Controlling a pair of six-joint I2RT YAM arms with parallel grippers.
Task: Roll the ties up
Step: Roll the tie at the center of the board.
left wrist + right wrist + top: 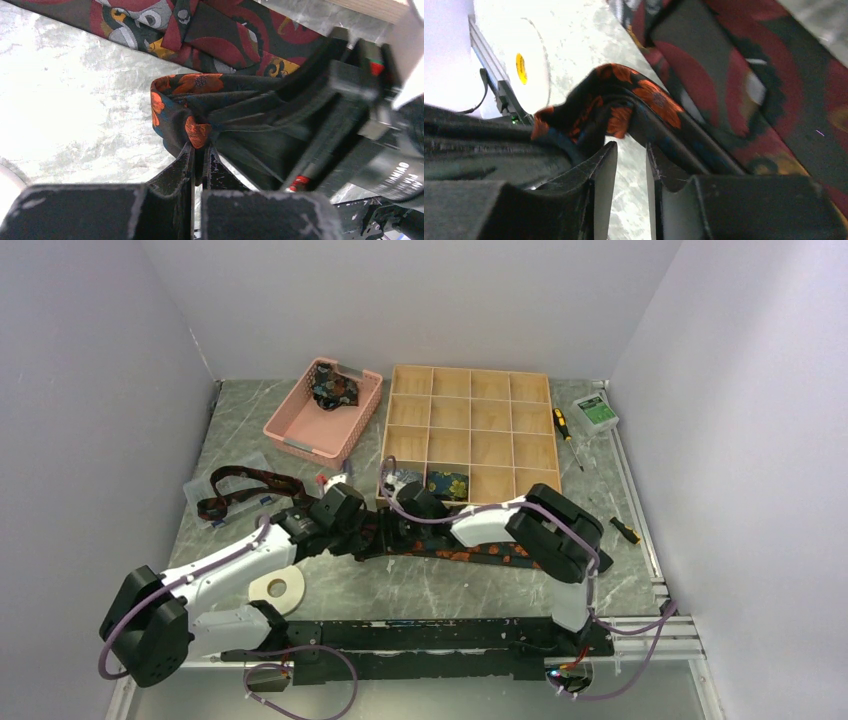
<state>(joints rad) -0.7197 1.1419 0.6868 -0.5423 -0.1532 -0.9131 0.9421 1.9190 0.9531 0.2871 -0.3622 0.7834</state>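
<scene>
Rolling step: L gripper (200, 150) pinched on orange-flower tie (197, 84) fold; R gripper (631, 150) jaws narrowly apart, empty (tips beside fold). Next: R to clamp fold, wind onward.

We see a dark tie (200, 100) printed with orange flowers and touches of blue, a maroon tie (235, 50) with grey and yellow swirls, a grey marbled table (430, 590), a pink basket (362, 415) and a pale wood tray (470, 428)

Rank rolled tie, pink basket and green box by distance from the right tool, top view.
1. rolled tie, in the wooden tray, just beyond the right tool.
2. pink basket, far left.
3. green box, far right corner.
</scene>
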